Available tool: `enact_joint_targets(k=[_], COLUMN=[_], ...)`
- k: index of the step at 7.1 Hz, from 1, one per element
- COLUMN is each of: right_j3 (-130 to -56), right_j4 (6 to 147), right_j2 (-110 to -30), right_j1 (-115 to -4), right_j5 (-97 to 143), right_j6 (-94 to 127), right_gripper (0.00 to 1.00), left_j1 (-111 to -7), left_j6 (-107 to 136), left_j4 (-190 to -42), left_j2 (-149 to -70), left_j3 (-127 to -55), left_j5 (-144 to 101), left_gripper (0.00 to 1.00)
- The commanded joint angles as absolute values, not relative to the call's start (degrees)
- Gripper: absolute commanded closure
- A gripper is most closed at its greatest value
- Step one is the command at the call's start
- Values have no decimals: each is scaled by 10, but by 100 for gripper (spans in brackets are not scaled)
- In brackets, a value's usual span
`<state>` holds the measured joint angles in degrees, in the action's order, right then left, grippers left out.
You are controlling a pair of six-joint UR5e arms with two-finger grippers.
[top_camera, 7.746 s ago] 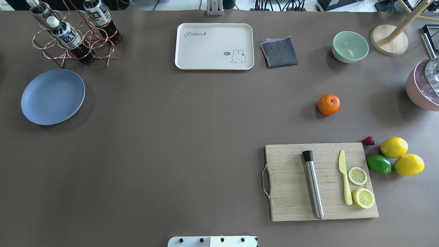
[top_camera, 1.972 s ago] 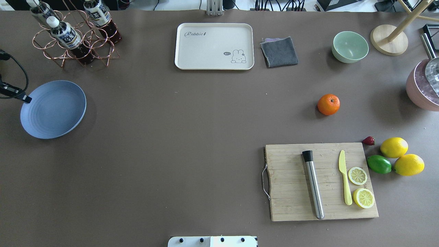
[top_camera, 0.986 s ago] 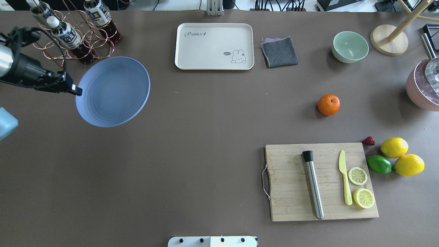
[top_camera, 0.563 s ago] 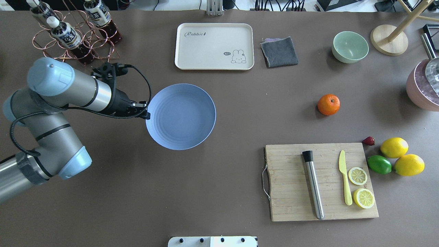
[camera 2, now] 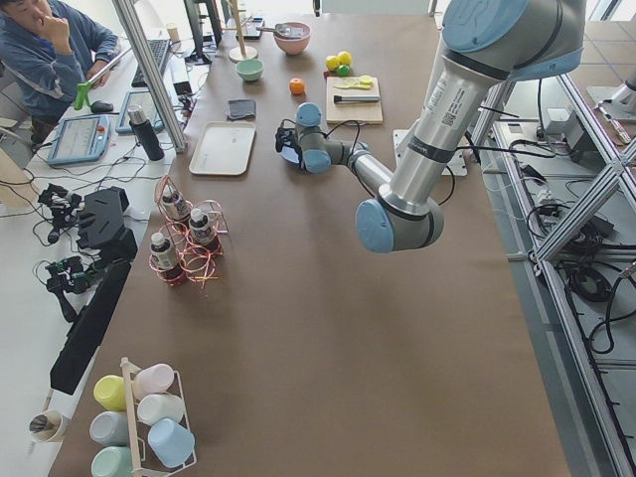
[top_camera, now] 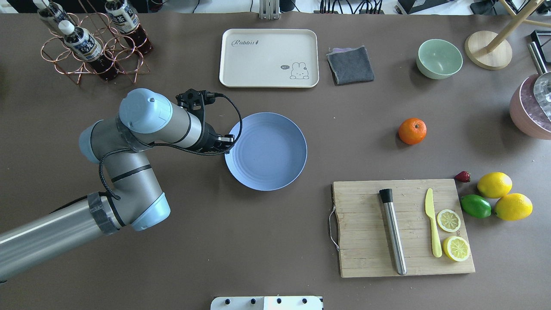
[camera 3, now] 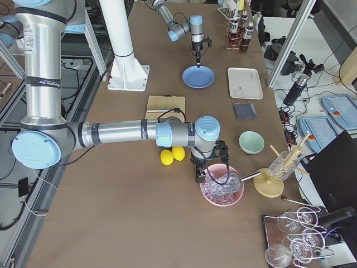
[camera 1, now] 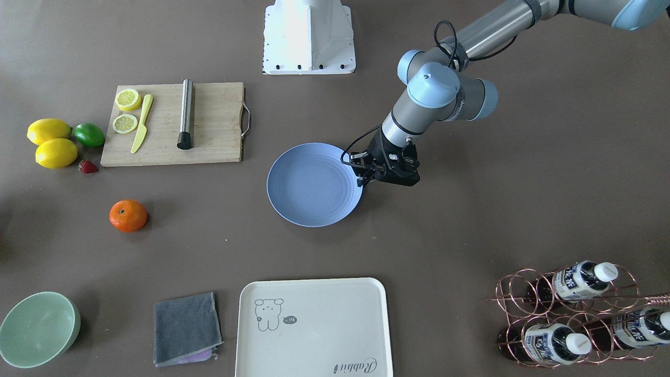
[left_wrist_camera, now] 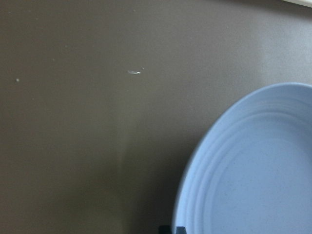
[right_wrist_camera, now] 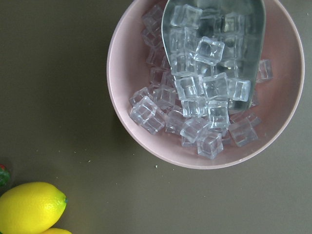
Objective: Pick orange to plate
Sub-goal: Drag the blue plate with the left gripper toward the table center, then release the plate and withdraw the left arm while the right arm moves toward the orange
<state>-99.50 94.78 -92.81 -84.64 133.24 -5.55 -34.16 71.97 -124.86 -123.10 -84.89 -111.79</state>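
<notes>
The blue plate (top_camera: 267, 150) sits mid-table, level and close to the surface. My left gripper (top_camera: 228, 144) is shut on the plate's left rim; from the front the gripper (camera 1: 361, 175) meets the plate (camera 1: 314, 184) at its right edge. In the left wrist view the plate (left_wrist_camera: 253, 170) fills the lower right. The orange (top_camera: 412, 131) lies alone on the table well to the right of the plate, untouched, also seen from the front as the orange (camera 1: 128, 215). My right gripper (camera 3: 198, 177) hangs over the pink ice bowl's near rim; I cannot tell its state.
A cutting board (top_camera: 366, 228) with a muddler, a knife and lemon slices lies front right. Two lemons (top_camera: 495, 185) and a lime (top_camera: 475, 206) sit beside it. At the back are a cream tray (top_camera: 269, 58), grey cloth (top_camera: 351, 64), green bowl (top_camera: 439, 58) and bottle rack (top_camera: 92, 43). The pink ice bowl (right_wrist_camera: 122, 73) is far right.
My left arm took the plate by its rim at the table's left edge, lifted it and carried it right to mid-table, where it now sits lower. The orange has not moved.
</notes>
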Motion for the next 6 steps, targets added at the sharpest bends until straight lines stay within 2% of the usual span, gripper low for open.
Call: enact_joint_targets(k=[1,4,6], right_j3=[-995,-1007,-1009], right_j4=[947,902,901], right_j2=[-928,-903,-854], right_j1=[-846,-836,-765], right_j5=[1331,1313,1310], right_j6=[-56,4,177], right_gripper=[0,0,0], left_j1=[-340,-409,-474], left_j6=[718,699,688], left_j4=[-1247,-1243,-1197], left_j2=[-1234,-1192,-1132], left_j3=[-845,-879,-944], left_j5=[-1114,-1180,-1209], left_gripper=[3,2,8])
